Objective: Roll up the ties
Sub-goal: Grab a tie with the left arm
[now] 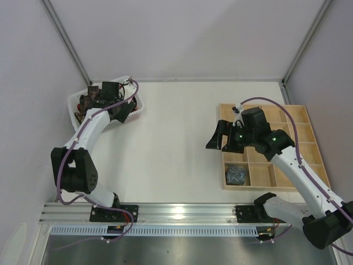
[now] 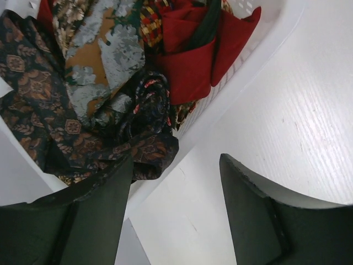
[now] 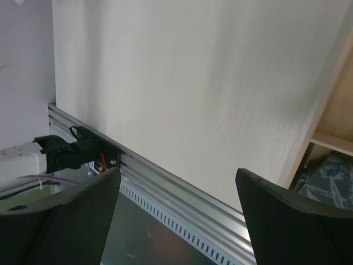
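White tabletop (image 1: pixel 176 149) under pale grey walls. Upper left of the overhead view: white basket (image 1: pixel 139 109) heaped with ties (image 2: pixel 60 116), left gripper (image 2: pixel 176 160) just over its rim, jaws spread, nothing between them. Only from the left wrist: red folds (image 2: pixel 190 72) upper centre, brown-patterned cloth spilling toward lower left. At right, wooden tray (image 1: pixel 309 132) with grey-blue coil (image 1: pixel 236 175) in its lower-left compartment, right gripper (image 1: pixel 220 144) released above the tray's left edge, apart from the coil.

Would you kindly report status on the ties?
Left tool open over ties in basket. Right tool open, empty, by tray. One coil in tray. Nothing blocking.
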You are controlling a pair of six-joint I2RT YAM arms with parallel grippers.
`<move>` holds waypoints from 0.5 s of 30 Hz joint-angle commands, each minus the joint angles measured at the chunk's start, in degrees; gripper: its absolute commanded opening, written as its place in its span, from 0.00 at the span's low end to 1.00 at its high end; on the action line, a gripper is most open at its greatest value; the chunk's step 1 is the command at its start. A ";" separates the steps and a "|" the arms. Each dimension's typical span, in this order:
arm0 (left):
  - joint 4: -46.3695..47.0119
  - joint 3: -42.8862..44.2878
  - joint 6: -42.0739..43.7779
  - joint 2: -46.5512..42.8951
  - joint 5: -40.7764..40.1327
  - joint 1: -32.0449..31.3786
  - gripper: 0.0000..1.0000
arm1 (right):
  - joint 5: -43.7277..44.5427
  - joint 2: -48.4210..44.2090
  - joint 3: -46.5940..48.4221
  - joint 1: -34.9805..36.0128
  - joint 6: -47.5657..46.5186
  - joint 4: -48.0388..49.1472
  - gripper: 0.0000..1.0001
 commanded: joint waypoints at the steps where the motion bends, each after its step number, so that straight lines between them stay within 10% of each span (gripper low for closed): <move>1: -1.00 2.34 2.06 1.53 -1.43 -0.04 0.69 | -5.50 -0.04 0.01 -4.44 -3.51 -1.26 0.92; 15: 2.51 2.78 2.94 5.32 -8.99 0.40 0.67 | -8.40 4.09 0.97 -5.33 -4.74 0.23 0.92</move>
